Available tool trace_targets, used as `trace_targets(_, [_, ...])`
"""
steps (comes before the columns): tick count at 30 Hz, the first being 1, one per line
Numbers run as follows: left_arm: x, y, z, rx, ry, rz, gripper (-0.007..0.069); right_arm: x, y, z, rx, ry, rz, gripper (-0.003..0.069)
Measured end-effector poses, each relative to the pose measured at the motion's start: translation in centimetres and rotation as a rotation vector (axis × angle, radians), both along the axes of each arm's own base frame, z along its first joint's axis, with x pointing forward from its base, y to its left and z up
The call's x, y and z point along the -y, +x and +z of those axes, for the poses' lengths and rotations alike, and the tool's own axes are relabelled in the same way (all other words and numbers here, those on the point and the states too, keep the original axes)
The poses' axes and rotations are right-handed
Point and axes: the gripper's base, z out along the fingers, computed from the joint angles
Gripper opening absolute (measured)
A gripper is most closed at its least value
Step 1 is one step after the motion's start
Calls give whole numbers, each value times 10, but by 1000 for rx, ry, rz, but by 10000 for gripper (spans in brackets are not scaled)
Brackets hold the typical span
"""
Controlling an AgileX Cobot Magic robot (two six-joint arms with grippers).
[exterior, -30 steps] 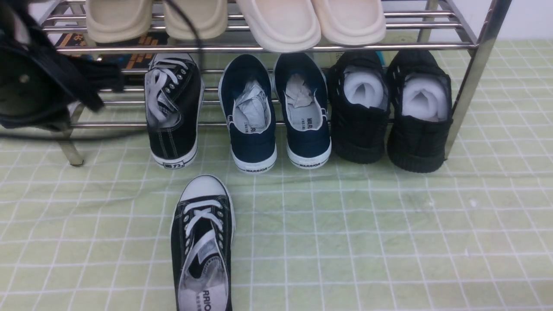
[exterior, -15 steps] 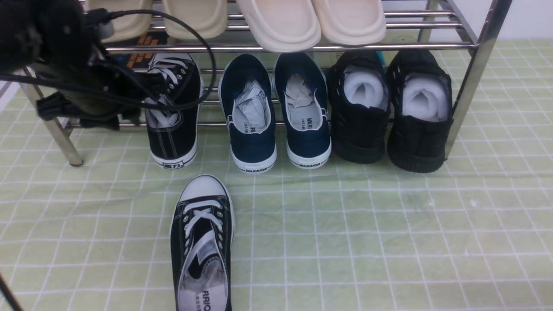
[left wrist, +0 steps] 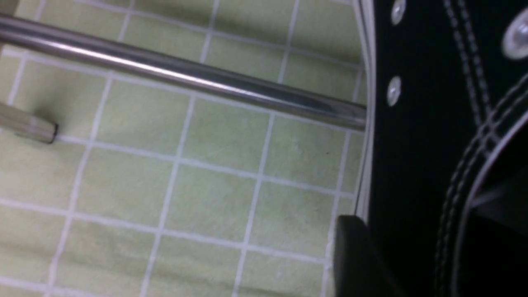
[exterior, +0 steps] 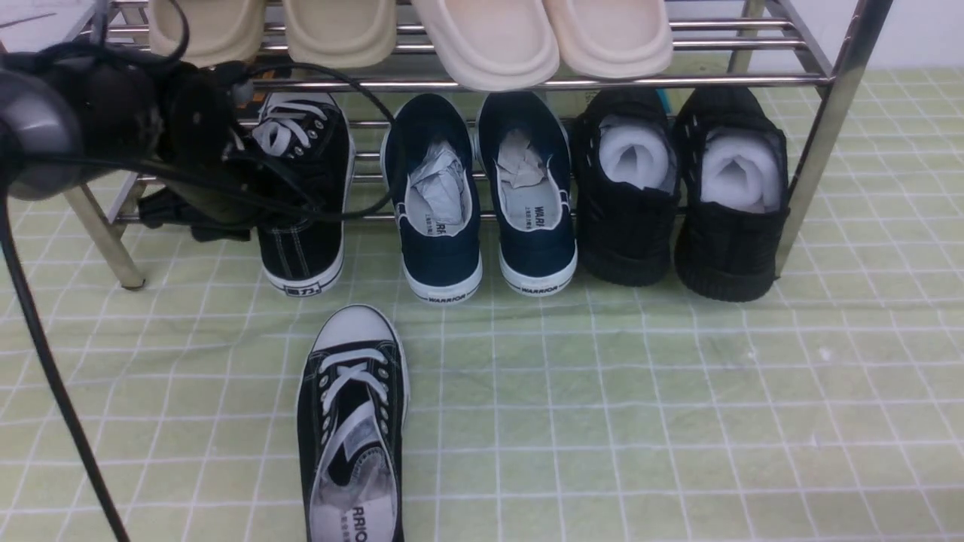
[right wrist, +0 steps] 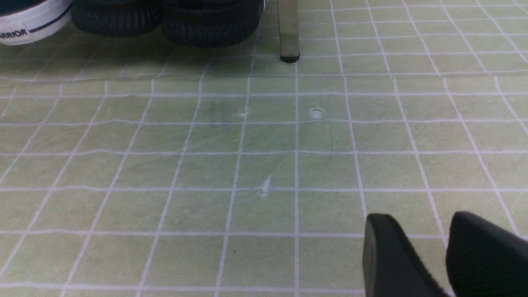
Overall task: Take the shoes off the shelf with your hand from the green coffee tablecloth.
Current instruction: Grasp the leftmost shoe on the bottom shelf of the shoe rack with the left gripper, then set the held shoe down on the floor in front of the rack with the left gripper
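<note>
At the shelf (exterior: 715, 78), left end: my left end effector (exterior: 282, 203) has just reached the second shoe (exterior: 301, 248). I can't tell yet whether it's clenched.

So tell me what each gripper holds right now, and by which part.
Right fingers hold nothing. One left finger sits at the side of the black sneaker on the shelf; a grip cannot be told.

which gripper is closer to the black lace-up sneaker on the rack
Left. The left gripper is right beside the sneaker on the lower tier of the rack. The right gripper hangs over bare green cloth in front of the rack, well apart from that shoe.
</note>
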Motion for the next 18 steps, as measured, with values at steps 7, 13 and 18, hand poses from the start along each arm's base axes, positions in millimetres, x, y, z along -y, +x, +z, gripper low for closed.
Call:
trace_targets(7, [-3, -11, 10, -50, -2, 21, 16, 0, 0, 0, 0, 0, 0, 237])
trace_targets(13, [-13, -51, 51, -149, 16, 62, 11, 0, 0, 0, 0, 0, 0, 237])
trace_targets(18, [-24, -95, 89, -212, 33, 83, 11, 0, 0, 0, 0, 0, 0, 237])
